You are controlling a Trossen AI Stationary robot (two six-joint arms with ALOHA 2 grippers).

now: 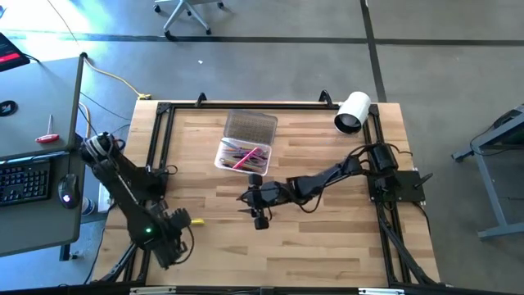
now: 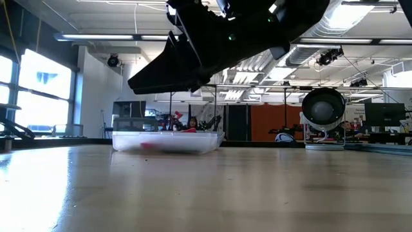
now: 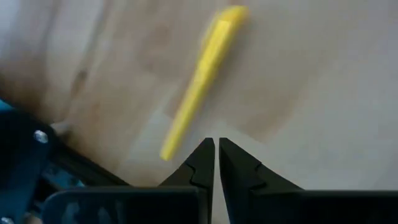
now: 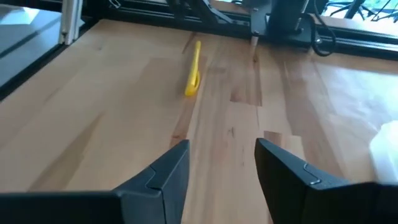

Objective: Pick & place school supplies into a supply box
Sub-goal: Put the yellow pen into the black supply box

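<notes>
The supply box (image 1: 242, 156) is clear and stands open on the table's far middle, with pink and other pens inside and its ribbed lid (image 1: 251, 125) laid back. It also shows in the low view (image 2: 166, 141). A yellow pen (image 1: 199, 220) lies flat on the wood near the left edge (image 3: 200, 78) (image 4: 193, 68). My left gripper (image 3: 216, 148) (image 1: 187, 220) is nearly shut, well above the pen's near end, touching nothing. My right gripper (image 4: 222, 155) (image 1: 248, 198) is open and empty over the table's middle, near the box, pointing toward the pen.
A large white roll (image 1: 352, 112) (image 2: 324, 109) lies at the far right corner. A black frame (image 1: 160, 131) rims the table. Bare wood lies between the two grippers and along the near side. A desk with a keyboard (image 1: 23, 180) stands to the left.
</notes>
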